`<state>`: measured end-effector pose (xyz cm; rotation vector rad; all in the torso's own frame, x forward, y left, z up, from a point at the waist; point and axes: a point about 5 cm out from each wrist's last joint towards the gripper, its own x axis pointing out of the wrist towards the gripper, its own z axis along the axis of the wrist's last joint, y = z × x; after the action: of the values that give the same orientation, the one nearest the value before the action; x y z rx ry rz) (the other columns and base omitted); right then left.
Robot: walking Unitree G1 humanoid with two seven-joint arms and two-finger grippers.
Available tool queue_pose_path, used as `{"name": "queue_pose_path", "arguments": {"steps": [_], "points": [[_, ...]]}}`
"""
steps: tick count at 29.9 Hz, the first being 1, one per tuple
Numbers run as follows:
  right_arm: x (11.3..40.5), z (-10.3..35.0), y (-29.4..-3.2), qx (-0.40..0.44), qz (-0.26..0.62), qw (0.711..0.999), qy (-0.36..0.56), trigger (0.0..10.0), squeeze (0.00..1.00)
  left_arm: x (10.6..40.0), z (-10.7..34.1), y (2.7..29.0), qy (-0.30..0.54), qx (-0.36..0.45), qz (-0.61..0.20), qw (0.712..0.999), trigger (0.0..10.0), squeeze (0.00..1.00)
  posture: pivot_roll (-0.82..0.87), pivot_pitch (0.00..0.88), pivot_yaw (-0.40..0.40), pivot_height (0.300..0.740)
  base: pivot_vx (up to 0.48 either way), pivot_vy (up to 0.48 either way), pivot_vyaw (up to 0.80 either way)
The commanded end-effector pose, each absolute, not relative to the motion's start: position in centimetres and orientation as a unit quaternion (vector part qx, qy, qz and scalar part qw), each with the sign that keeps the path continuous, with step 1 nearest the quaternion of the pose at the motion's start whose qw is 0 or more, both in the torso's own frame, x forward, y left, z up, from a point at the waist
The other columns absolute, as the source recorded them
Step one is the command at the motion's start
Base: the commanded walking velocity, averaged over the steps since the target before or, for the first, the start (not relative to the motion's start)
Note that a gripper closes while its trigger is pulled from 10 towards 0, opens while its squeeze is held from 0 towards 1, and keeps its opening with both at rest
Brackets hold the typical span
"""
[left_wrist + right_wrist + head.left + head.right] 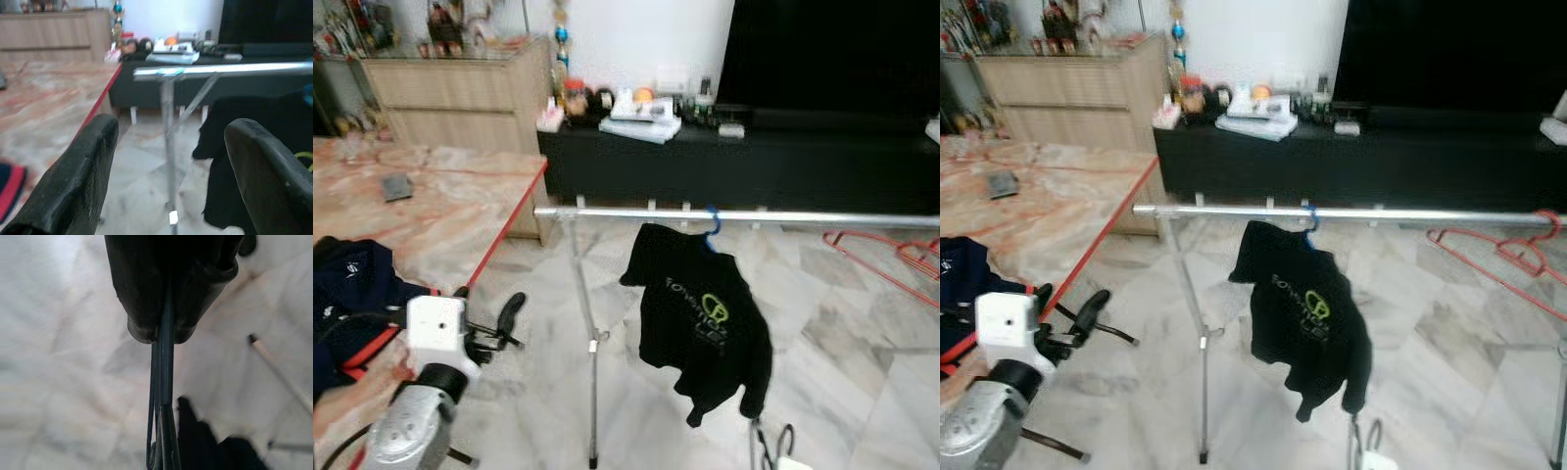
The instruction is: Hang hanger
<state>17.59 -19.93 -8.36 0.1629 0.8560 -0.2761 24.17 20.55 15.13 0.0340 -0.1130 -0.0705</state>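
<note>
**Hanger pinched low on the right, rail waiting above it**

The hanger, a thin dark wire one, is sitting pinched between the pressed-together fingers of the right gripper, low and near at the right of the scene. Its wire is running straight out along the fingers toward the floor. The silver rail is lying above and farther off, its long axis running left to right. The right arm is standing nearer to the bare stretch of rail right of the black shirt, so in my judgement the hanger is needing a lift up and away toward that stretch.

The left gripper is hovering with its fingers spread, holding nothing, beside the red edge of the marble table.

Counting: one rail, one black shirt on one blue hanger, one dark hanger in the right gripper, and at least one red hanger at the far right, the exact number of red ones being unclear.
</note>
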Motion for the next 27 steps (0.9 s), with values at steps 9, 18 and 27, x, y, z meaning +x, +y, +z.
{"name": "queue_pose_path", "arguments": {"steps": [9, 18, 27], "points": [[18.3, -8.0, -19.9, 0.087, -0.135, 0.901, 0.402, 10.0, 0.00, 24.3, 14.7, 20.6, -0.052, 0.028, -0.032, 0.998, 10.0, 0.00, 0.16, 0.000, 0.000, 0.740, 0.000, -0.363, 0.00], [18.4, -7.8, -20.7, 0.087, -0.146, 0.903, 0.395, 10.0, 0.00, 25.0, 14.3, 19.9, -0.053, 0.024, -0.045, 0.997, 10.0, 0.00, 0.15, 0.000, -0.011, 0.740, 0.000, -0.362, 0.00], [18.2, -7.8, -21.0, 0.083, -0.148, 0.904, 0.393, 10.0, 0.00, 24.8, 13.8, 19.3, -0.048, 0.026, -0.052, 0.997, 10.0, 0.00, 0.15, 0.000, -0.019, 0.740, 0.000, -0.363, 0.00]]}}
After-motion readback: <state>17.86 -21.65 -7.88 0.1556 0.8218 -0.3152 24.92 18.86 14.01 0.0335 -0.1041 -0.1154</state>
